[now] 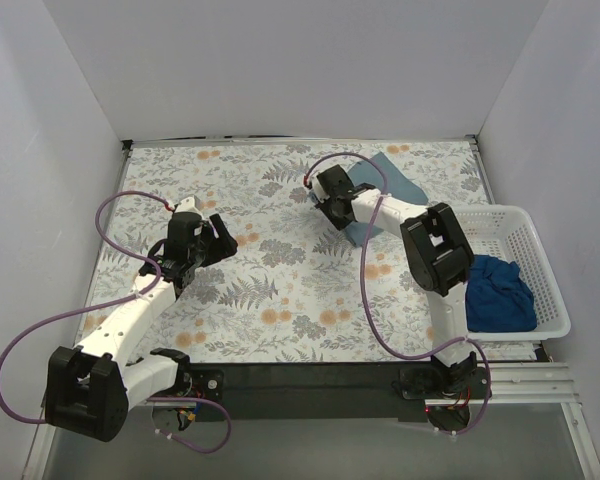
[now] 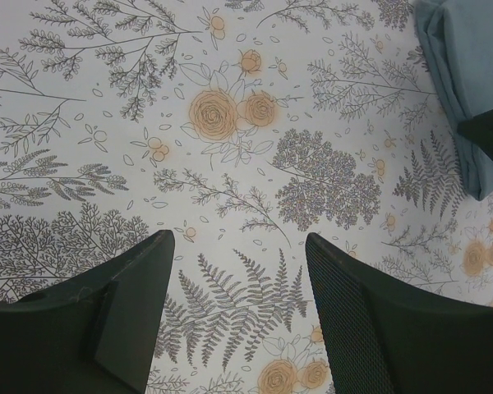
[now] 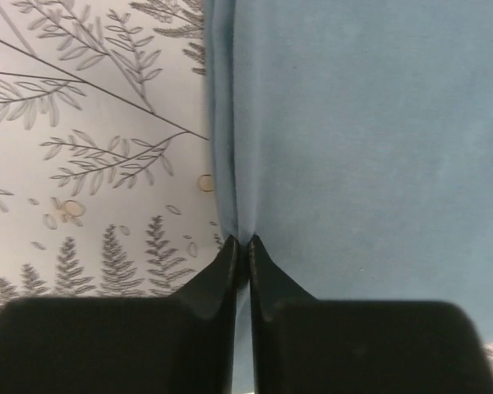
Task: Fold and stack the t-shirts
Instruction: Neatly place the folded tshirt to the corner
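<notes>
A folded slate blue t-shirt (image 1: 395, 185) lies at the back right of the flowered tablecloth; it fills the right wrist view (image 3: 361, 123) and shows at the top right of the left wrist view (image 2: 464, 74). My right gripper (image 1: 330, 207) is shut on the shirt's left edge, with cloth pinched between the jaws (image 3: 247, 242). A darker royal blue t-shirt (image 1: 498, 290) lies crumpled in the white basket (image 1: 542, 262). My left gripper (image 1: 216, 240) is open and empty above bare tablecloth (image 2: 240, 238), well left of the slate shirt.
The white lattice basket stands at the right edge of the table. White walls close in the back and both sides. Purple cables loop off both arms. The tablecloth (image 1: 280, 300) lies between the two arms.
</notes>
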